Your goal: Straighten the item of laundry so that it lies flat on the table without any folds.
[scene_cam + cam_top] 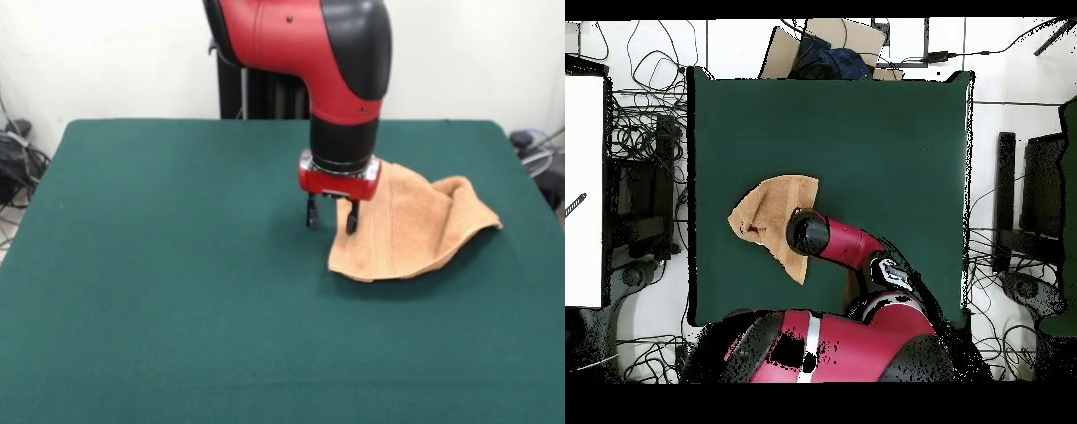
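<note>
The item of laundry (410,225) is a peach-orange towel lying crumpled on the green table (177,265), with a fold raised along its right side and a corner pointing right. In the overhead view the towel (770,210) lies left of the table's middle, partly hidden under the arm. My gripper (332,215) hangs at the towel's left edge, fingers pointing down. The fingers stand apart and open; one fingertip (352,224) is over the cloth's edge, the other (311,216) over bare table. Nothing is held between them.
Cables and dark equipment (18,163) lie off the table's left side, and more cables (534,150) off the right. In the overhead view a cardboard box (827,48) sits beyond the table's far edge, and wires surround the table (895,130).
</note>
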Available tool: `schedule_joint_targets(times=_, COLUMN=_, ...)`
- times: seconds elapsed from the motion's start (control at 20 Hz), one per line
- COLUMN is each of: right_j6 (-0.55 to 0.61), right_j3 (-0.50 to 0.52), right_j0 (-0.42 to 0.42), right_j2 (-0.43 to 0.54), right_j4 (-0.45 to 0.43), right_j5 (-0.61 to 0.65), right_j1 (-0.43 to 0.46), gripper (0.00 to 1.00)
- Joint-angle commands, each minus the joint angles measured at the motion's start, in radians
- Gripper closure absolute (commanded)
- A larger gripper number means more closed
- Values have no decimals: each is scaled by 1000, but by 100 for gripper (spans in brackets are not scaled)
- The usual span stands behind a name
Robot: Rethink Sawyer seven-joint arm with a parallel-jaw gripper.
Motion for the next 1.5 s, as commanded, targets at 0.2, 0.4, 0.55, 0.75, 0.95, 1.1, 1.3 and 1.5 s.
schedule_joint_targets(times=0.2, right_j6=188, right_j3=-242, right_j0=126, right_j2=-124, right_j4=56, right_j5=391, right_j1=90, gripper=0)
schedule_joint_targets(times=0.4, right_j6=200, right_j3=-290, right_j0=124, right_j2=-117, right_j4=54, right_j5=387, right_j1=134, gripper=0)
schedule_joint_targets(times=0.55, right_j6=204, right_j3=-338, right_j0=120, right_j2=-112, right_j4=55, right_j5=388, right_j1=176, gripper=0)
schedule_joint_targets(times=0.75, right_j6=210, right_j3=-384, right_j0=111, right_j2=-104, right_j4=59, right_j5=374, right_j1=221, gripper=0)
schedule_joint_targets(times=0.95, right_j6=216, right_j3=-375, right_j0=102, right_j2=-96, right_j4=55, right_j5=366, right_j1=217, gripper=0)
schedule_joint_targets(times=1.1, right_j6=222, right_j3=-341, right_j0=99, right_j2=-92, right_j4=47, right_j5=335, right_j1=198, gripper=0)
schedule_joint_targets(times=1.3, right_j6=221, right_j3=-312, right_j0=88, right_j2=-80, right_j4=47, right_j5=303, right_j1=190, gripper=0)
schedule_joint_targets(times=1.5, right_j6=229, right_j3=-306, right_j0=91, right_j2=-78, right_j4=50, right_j5=291, right_j1=191, gripper=0)
